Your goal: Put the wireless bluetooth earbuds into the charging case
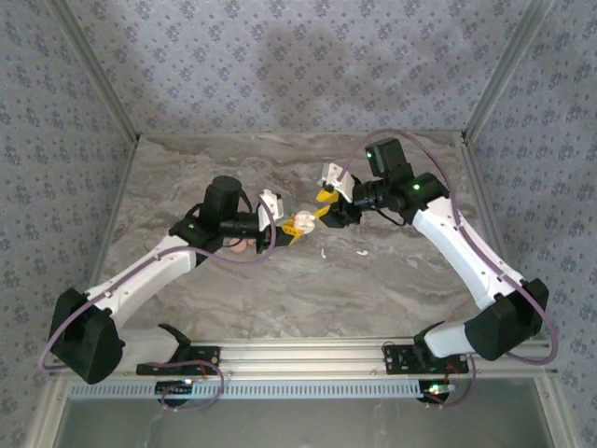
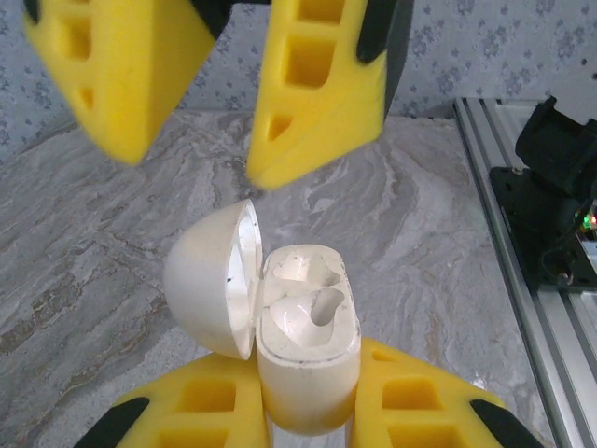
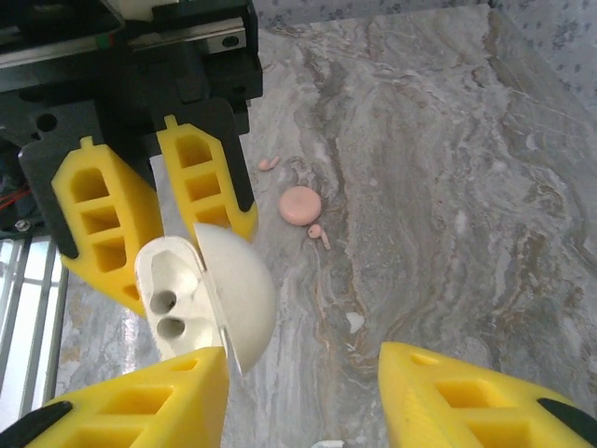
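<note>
Open white charging case gripped by left gripper, sockets empty; right gripper parted, empty-handed; earbuds left on surface.

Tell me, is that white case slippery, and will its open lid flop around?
Probably slippery: the white case looks smooth and glossy, so the left tool likely needs a firm squeeze. Its open lid hangs off one side, so a nudge may swing it. It seems stiff, not squashy.
</note>
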You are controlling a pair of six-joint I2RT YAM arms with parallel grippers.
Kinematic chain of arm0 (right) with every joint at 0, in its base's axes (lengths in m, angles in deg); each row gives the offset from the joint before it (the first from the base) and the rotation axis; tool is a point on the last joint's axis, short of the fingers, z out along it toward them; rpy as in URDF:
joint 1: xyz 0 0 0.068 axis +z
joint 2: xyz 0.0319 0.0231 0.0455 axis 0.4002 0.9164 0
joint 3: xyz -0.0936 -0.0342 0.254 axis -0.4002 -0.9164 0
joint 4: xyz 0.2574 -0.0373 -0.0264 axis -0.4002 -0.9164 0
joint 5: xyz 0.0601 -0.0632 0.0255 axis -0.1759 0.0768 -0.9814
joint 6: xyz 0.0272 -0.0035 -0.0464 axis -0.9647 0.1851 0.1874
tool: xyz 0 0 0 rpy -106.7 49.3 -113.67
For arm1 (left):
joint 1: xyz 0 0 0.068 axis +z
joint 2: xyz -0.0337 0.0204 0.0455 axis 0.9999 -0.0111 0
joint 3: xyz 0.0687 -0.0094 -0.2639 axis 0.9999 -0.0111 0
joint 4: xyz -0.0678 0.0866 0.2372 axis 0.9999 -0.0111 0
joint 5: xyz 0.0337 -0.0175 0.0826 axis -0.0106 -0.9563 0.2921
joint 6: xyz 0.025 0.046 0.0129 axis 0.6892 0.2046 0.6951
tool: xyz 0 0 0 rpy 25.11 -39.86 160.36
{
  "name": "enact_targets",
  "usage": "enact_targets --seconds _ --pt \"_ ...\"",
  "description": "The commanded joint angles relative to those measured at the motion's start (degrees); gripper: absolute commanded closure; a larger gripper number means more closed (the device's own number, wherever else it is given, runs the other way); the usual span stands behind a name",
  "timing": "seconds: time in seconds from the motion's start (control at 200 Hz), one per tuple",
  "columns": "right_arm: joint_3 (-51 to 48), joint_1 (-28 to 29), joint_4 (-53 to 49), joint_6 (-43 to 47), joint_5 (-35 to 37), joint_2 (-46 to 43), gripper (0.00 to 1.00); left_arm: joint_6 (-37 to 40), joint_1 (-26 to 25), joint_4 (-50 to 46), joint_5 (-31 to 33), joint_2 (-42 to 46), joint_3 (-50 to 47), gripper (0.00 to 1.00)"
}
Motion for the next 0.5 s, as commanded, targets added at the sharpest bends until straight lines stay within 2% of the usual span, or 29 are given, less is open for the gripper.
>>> enact_targets --seconds 0.0,0.1,0.18,0.36,0.495 --pt "-2.29 -1.84 3.85 -9.17 -1.29 -3.50 0.52 -7.12 2.01 10.47 -2.21 0.23 -3.43 0.85" --pt "-3.84 -3.37 3.78 -18.83 1.80 -4.27 0.52 -11.32 3.25 15.63 -0.98 -0.44 -6.61 0.85" --pt "-4.71 -4.02 2.49 -28.34 7.17 -3.70 0.52 -14.11 3.85 18.79 0.57 -0.89 -8.97 0.85" --pt "-4.00 -4.29 -8.87 -41.04 16.04 1.43 0.52 -18.92 5.30 24.15 4.25 -1.20 -13.81 0.85" --pt "-3.97 -6.57 -16.54 -51.62 20.59 8.73 0.52 -20.59 5.99 25.23 6.30 -0.94 -15.28 0.85"
